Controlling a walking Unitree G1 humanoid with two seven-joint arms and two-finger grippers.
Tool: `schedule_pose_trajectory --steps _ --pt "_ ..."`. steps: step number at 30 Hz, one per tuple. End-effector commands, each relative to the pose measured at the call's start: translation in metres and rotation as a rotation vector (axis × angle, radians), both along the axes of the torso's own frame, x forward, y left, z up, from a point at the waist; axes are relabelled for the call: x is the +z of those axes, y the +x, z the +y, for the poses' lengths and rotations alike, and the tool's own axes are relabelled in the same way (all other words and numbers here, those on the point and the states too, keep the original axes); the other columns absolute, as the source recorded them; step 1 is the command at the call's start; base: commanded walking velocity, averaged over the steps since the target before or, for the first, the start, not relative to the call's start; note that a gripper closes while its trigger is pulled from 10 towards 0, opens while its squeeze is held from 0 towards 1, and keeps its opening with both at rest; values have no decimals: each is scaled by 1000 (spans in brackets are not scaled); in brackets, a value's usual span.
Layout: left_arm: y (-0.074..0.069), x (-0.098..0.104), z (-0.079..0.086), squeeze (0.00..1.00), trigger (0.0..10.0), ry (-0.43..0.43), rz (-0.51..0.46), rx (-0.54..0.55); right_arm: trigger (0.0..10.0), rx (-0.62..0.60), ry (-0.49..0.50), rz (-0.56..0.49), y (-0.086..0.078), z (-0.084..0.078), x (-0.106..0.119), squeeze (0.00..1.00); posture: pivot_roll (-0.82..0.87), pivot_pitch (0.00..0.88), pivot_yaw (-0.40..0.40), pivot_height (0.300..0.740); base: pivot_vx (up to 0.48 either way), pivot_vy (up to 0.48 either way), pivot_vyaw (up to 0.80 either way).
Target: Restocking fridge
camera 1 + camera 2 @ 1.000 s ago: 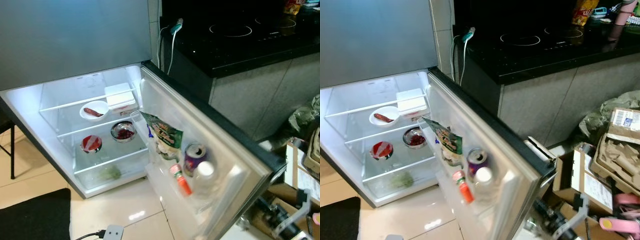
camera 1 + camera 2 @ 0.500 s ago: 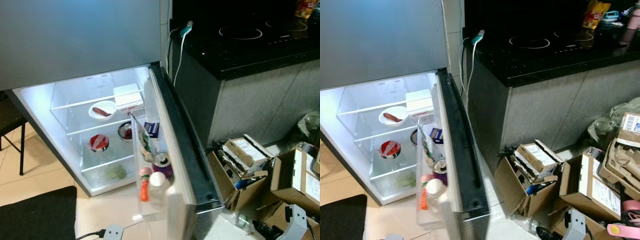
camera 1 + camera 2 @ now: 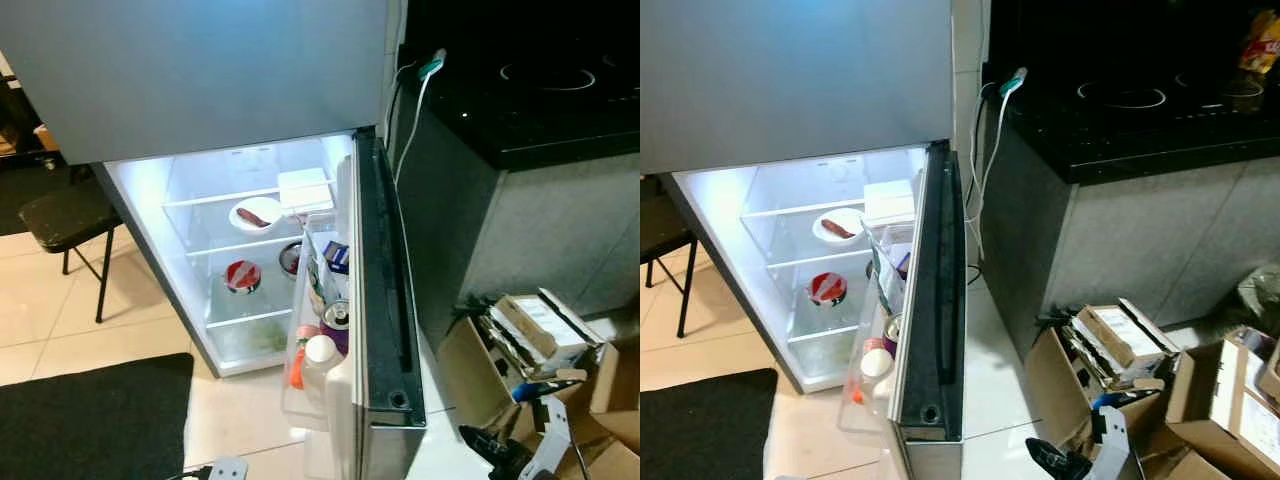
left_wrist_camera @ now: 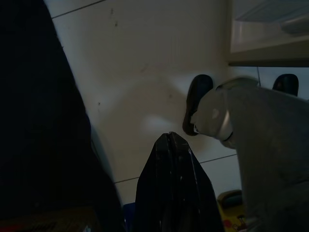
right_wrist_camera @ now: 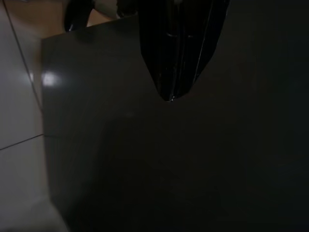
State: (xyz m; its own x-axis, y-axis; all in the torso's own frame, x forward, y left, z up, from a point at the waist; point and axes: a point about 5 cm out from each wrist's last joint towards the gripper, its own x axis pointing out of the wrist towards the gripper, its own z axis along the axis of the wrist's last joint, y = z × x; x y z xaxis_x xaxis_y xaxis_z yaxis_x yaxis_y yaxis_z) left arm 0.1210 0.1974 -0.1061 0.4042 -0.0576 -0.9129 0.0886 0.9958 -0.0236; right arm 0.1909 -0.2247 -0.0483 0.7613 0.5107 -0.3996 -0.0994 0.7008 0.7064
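The fridge's lower compartment (image 3: 190, 215) is lit, and its door (image 3: 382, 300) stands edge-on to me. The shelves hold a white box (image 3: 305, 188), a plate with a sausage (image 3: 255, 215), a red-lidded bowl (image 3: 241, 275) and a steel bowl (image 3: 290, 258). In the door rack (image 3: 300, 400) stand a can (image 3: 337, 315), a white bottle (image 3: 320, 352) and an orange bottle (image 3: 298, 370). My right gripper (image 5: 171, 96) is shut, empty, low beside the door over a dark surface. The left gripper (image 4: 169, 136) is shut and hangs over the floor tiles.
A black counter with a hob (image 3: 545, 90) stands right of the fridge, with a cable (image 3: 410, 95) hanging at its corner. Open cardboard boxes (image 3: 530, 330) crowd the floor at the right. A black mat (image 3: 90, 420) and a stool (image 3: 70, 220) lie to the left.
The fridge door has swung from wide open to edge-on, uncovering the cardboard boxes behind it. The whole view has also shifted, with the fridge now further right.
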Motion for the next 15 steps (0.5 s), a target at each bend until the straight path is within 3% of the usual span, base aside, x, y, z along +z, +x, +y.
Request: schedule_pose_trajectory --steps 1,15 --pt "-8 -2 1 0 10000 4 36 -5 10000 41 -6 -17 3 4 1 0 -23 0 -3 740 0 0 638" --pt "-8 -3 0 0 10000 2 41 -9 10000 113 25 -91 14 11 11 0 -24 0 0 740 0 0 638"
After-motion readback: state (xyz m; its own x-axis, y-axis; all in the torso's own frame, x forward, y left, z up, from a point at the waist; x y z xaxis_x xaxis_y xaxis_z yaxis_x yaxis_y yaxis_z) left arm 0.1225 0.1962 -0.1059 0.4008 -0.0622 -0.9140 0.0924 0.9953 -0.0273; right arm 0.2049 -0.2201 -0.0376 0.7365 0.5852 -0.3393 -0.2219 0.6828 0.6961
